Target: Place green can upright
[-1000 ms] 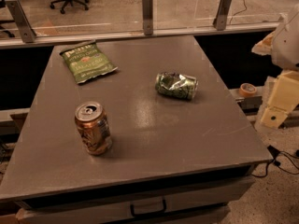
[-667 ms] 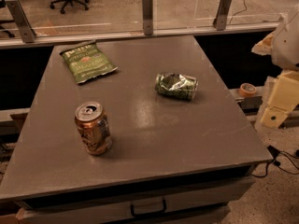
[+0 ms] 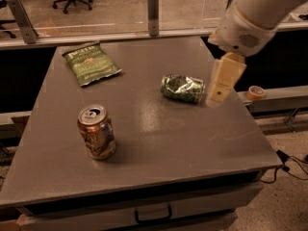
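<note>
Dented dark-green metal drink can (image 3: 183, 88) lies on its side, right of centre on the grey square table (image 3: 159, 148).
Upper left, a flat green chip bag (image 3: 91, 64); lower left, an upright copper-brown can (image 3: 96, 132); just right of the green can, the cream gripper (image 3: 219, 88) points down from the white arm (image 3: 255, 18); how wide it stands cannot be told.

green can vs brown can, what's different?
Pose: green can lies on its side; brown can stands upright. Shape: green can is crumpled; brown can looks mostly whole. Place: green can is beside the gripper at right on the table; brown can front-left. Both are drink cans.
</note>
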